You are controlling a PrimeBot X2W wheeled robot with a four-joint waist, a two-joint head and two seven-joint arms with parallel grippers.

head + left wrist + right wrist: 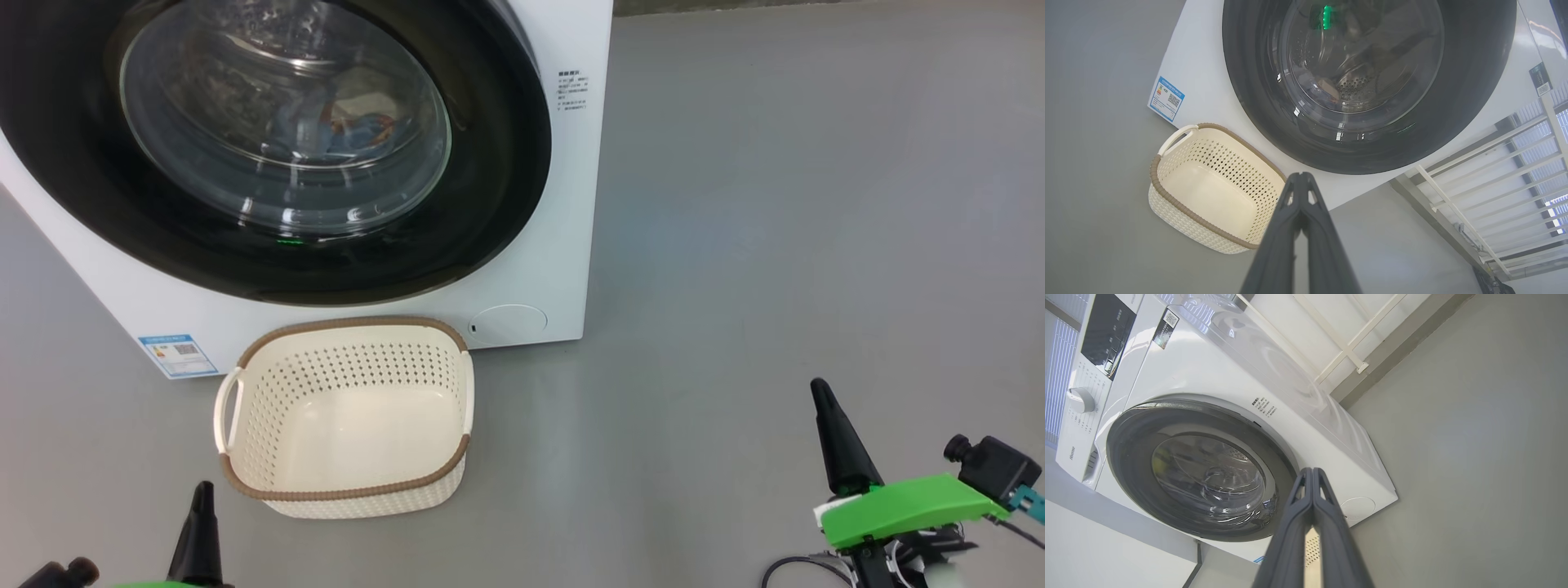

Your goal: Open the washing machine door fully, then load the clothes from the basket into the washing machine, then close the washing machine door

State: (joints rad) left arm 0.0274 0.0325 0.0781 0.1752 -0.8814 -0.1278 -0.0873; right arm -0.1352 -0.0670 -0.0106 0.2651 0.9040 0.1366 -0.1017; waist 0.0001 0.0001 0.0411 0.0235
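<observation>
The washing machine door [286, 122] sits flush against the white front of the washing machine [522, 269], its glossy black rim closed all the way round. Through the bulging glass we make out the clothes [351, 131] inside the drum: a light-blue fabric with orange patches, lying low behind the bowl. We cannot pick out a second garment with any certainty through the reflections.

The basket [359, 494] stands on the grey floor [775, 204] just in front of the machine, below the door and towards its left side, with its back rim close to the white panel. We look straight down onto its bare cream bottom. A blue label sticker [177, 354] is on the machine's lower left corner, and a round flap [508, 323] sits at the lower right.

Our left gripper [202, 486] hangs low at the near left of the basket, apart from it; in the left wrist view its fingers [1290, 228] are pressed together with nothing between them. Our right gripper [819, 385] is well off to the right over bare floor, far from both basket and machine, and its fingers [1290, 531] also meet at the tip, holding nothing. A green cover [906, 506] sits on that wrist. In the right wrist view we also see the machine's control knob [1081, 400].
</observation>
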